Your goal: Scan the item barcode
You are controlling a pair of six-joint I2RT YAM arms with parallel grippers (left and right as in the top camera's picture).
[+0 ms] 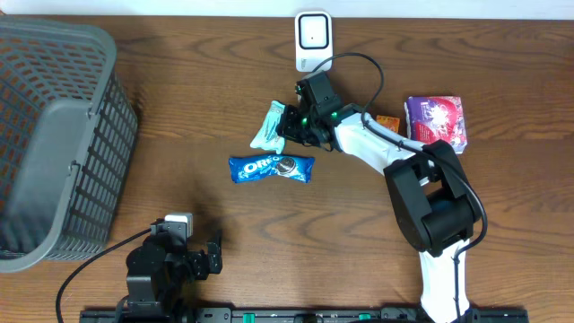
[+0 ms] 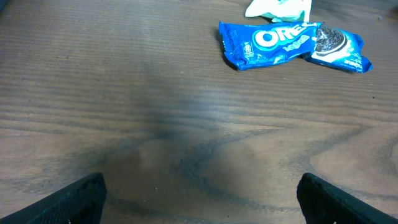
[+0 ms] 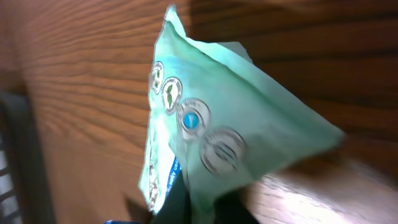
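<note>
The right fingers [image 1: 289,124] grip the mint-green packet [image 3: 211,124] near the white scanner [image 1: 313,40]; the print on its round seals is too blurred to read. The blue pack [image 2: 286,40] says "OREO". The left fingers [image 2: 78,199] stand wide over the bench [image 2: 155,124].

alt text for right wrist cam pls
Mint-green packet fills the frame, pinched at its lower edge by the right gripper, jaws shut on it. Wood table behind it.

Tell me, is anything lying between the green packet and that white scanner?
Nothing visible does. Only bare wood separates the green packet, pinched in the right gripper, from the scanner; the Oreo pack lies on the packet's opposite side.
</note>
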